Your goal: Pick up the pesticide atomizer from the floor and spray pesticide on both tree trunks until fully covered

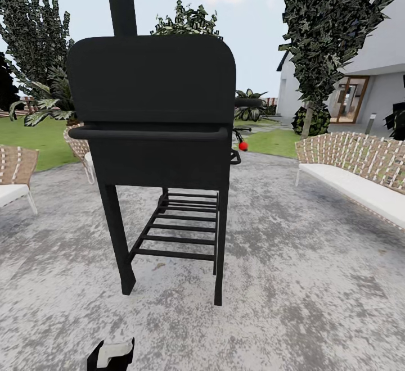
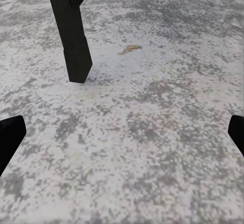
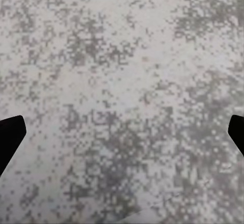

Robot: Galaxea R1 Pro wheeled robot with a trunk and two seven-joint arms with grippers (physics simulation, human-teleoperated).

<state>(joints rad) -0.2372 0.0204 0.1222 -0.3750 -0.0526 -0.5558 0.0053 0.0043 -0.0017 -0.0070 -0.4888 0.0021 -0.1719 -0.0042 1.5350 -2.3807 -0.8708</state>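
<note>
I am on grey paving, facing a black grill (image 1: pixel 152 101). Just past its right edge a small dark piece with a red tip (image 1: pixel 242 145) shows in front of the grass (image 1: pixel 275 141); I cannot tell whether it is the pesticide atomizer or part of the grill. The two trees and the right one's trunk are in view. My left gripper (image 2: pixel 122 137) hangs open over bare paving near a grill leg (image 2: pixel 73 35), its fingertips far apart. My right gripper (image 3: pixel 122 135) is open above paving, holding nothing.
The grill stands directly ahead on four legs with a slatted lower shelf (image 1: pixel 180 225). A woven bench (image 1: pixel 360 174) runs along the right, woven chairs (image 1: pixel 14 174) sit at left. Dark narrow trees (image 1: pixel 329 28) and a white house (image 1: pixel 360 78) stand behind.
</note>
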